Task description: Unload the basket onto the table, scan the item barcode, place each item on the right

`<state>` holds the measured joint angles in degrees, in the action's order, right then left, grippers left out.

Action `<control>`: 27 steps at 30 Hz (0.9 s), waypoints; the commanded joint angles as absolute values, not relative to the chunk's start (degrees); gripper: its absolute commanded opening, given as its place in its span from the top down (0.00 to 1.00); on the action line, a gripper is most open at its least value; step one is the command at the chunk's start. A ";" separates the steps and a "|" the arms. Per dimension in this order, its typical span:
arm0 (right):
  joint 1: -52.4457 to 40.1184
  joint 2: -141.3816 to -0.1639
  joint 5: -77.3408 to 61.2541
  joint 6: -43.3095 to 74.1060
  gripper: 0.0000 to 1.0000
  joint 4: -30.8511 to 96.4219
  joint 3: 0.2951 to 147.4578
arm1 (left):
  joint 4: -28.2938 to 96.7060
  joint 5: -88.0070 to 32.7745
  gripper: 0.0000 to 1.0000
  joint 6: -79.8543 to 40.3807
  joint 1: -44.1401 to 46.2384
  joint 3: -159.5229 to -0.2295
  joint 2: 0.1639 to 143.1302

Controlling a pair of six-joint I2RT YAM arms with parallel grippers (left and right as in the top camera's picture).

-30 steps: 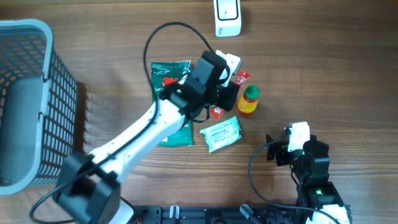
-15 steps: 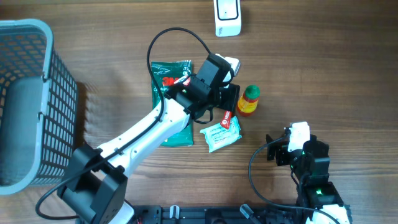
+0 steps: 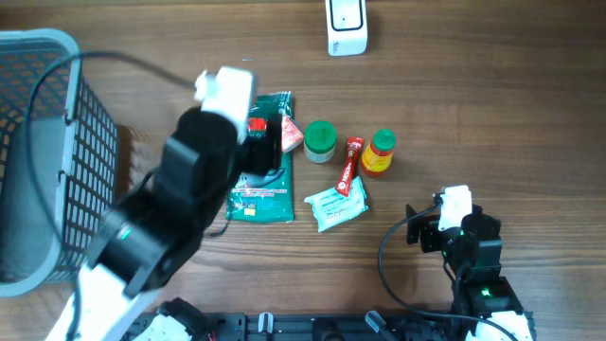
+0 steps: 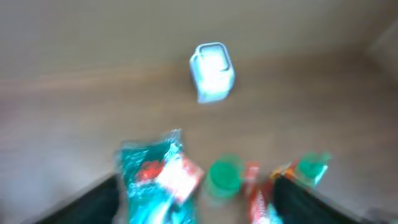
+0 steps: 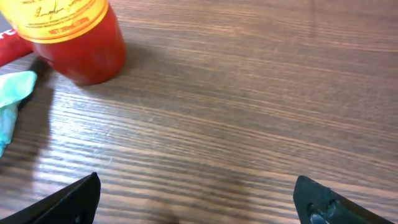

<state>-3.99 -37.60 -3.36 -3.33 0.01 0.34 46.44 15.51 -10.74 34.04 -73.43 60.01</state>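
Left gripper: jaws wide apart, empty; view badly blurred. Right gripper: jaws wide apart, empty; red bottle cut off far-left.

White-and-black left arm, thin black cable, black right arm, dark fingers

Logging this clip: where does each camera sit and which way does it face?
Overhead: fixed above the table, looking straight down; left arm and right arm show.
Left wrist: raised, blurred, tilted down toward the white scanner; its fingers at the bottom corners.
Right wrist: low over the wood, facing the red bottle; its fingers at the bottom corners.
Shared: overhead and left wrist both show the white scanner and green packet.
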 commanded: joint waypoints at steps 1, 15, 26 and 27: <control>-4.16 -37.36 0.40 -11.14 0.00 -0.38 0.30 | 64.03 19.57 0.00 -11.55 33.80 -72.77 55.42; -4.16 -37.36 -3.99 -14.57 0.00 -0.69 0.30 | 86.02 19.55 0.00 -20.18 33.80 -72.77 39.68; -4.16 -37.34 -27.79 67.07 0.00 -18.68 0.32 | 86.04 19.55 0.00 -20.21 33.80 -72.77 39.70; -4.16 -37.34 -30.98 75.35 0.00 -17.69 0.32 | 86.04 19.55 0.00 -20.21 33.80 -72.77 39.70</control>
<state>-3.99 -37.60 -17.93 34.48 -18.55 0.36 86.15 18.83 -19.29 34.00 -72.66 40.01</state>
